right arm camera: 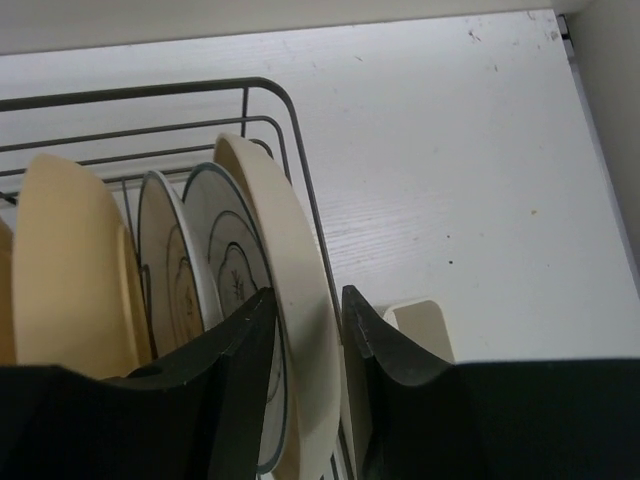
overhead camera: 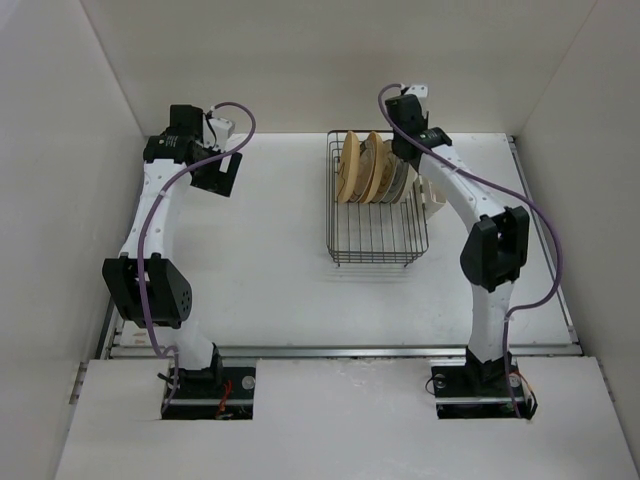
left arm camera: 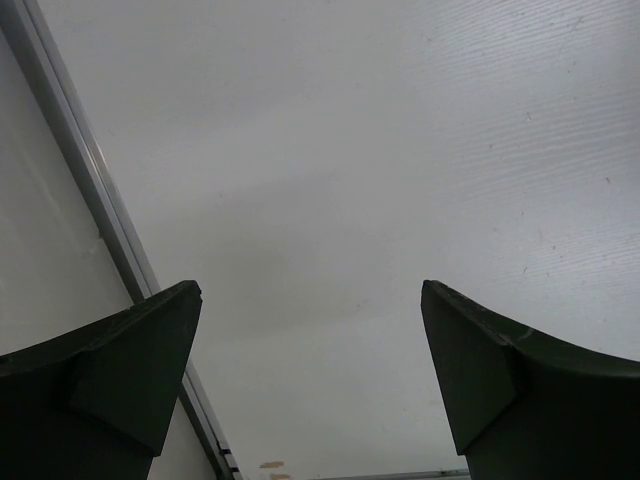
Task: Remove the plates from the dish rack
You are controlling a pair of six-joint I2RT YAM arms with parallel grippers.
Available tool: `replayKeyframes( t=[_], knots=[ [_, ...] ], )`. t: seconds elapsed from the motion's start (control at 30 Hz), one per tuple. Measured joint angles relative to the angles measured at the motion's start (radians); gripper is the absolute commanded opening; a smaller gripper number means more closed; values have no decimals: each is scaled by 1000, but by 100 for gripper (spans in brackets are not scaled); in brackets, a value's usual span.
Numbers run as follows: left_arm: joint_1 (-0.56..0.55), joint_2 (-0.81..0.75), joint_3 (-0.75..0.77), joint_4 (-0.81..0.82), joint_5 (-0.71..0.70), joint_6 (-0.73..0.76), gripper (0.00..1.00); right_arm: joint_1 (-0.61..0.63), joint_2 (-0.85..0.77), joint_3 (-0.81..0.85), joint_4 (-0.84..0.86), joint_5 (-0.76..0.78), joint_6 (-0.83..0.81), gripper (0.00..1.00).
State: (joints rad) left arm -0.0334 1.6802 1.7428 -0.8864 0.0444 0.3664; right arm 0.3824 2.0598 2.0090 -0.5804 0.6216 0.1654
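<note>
Over on the left, the left gripper (overhead camera: 218, 188) hangs above the far-left part of the white table (overhead camera: 270, 260), well apart from everything else. Its wrist view shows both dark fingers (left arm camera: 130, 370) spread wide, with nothing but bare tabletop between them. Moving across to the middle, there's the dish rack (overhead camera: 378, 250), a dark wire basket sitting toward the far right side of the table, and the plates are standing on edge in its far end. In the right wrist view, reading across: the orange-yellow plate (right arm camera: 70, 270) upright on the left. Next to it is a white plate with a dark edge (right arm camera: 165, 265), then the ringed white plate (right arm camera: 225, 250) with a small motif at its centre. Last in the row is the cream plate (right arm camera: 290, 250), right by the rack's end wire. And here's the right gripper (right arm camera: 308, 305), reaching down over that end of the rack. Its two dark fingers (right arm camera: 240, 380) straddle the top rim of the cream plate, one on each face, very close in. Whether they are actually squeezing it or just bracketing it, I can't tell from here. Just past the rack on the right sits the cream holder (right arm camera: 420, 320), tucked beside the right-hand finger.
</note>
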Motion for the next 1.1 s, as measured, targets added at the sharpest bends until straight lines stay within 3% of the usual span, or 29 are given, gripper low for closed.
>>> replayKeyframes(
  t=[0.2, 0.33, 0.53, 0.83, 1.1],
  knots=[
    [0, 0, 0, -1, 0, -9, 90, -5, 1, -16, -19, 31, 14, 22],
    [0, 0, 0, -1, 4, -11, 90, -3, 1, -16, -33, 56, -6, 0],
    [0, 0, 0, -1, 5, -12, 90, 13, 2, -13, -42, 106, -19, 0],
    [0, 0, 0, -1, 6, -13, 90, 75, 23, 12, -11, 363, -193, 0],
    [0, 0, 0, -1, 7, -13, 91, 72, 37, 18, 282, 581, -533, 0]
  ],
)
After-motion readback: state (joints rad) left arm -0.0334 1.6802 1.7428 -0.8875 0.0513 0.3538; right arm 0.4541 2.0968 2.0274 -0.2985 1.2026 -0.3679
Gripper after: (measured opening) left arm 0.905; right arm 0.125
